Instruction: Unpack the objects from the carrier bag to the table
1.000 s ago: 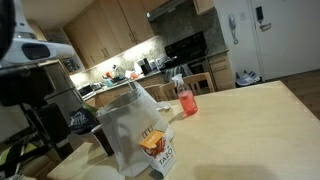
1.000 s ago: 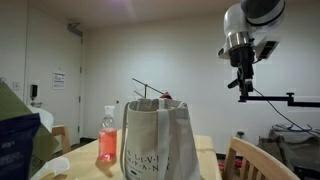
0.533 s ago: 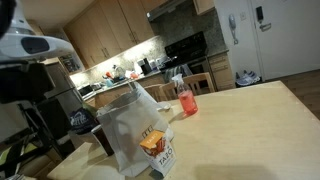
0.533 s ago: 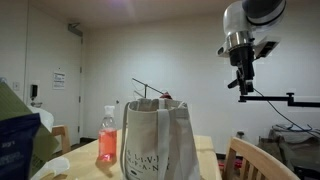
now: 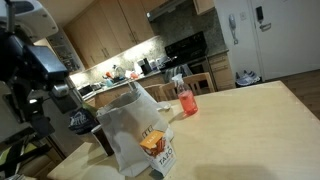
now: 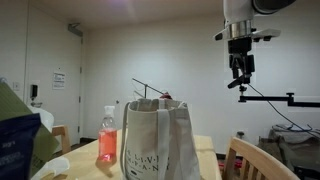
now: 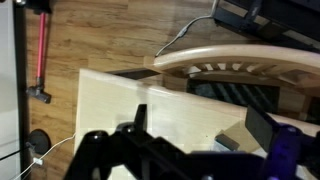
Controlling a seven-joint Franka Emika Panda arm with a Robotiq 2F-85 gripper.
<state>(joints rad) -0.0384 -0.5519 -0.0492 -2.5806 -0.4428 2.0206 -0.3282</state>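
The carrier bag stands upright on the light-wood table, whitish and crinkly, with an orange carton in front of it. From the other side the carrier bag shows dark print, and a thin stand shows behind it. My gripper hangs high in the air, off to the bag's side and well above it, open and empty. In the wrist view the gripper looks down on the table, both dark fingers spread wide with nothing between them.
A red-pink spray bottle and a dark mug stand by the bag. A wooden chair sits at the table's edge. A blue-and-white package fills the near corner of an exterior view. The robot arm rises beside the table.
The arm has swung and lifted. The gripper now sits a little higher and has turned about its axis. Its jaws stay open. Bag and bottle have not moved.
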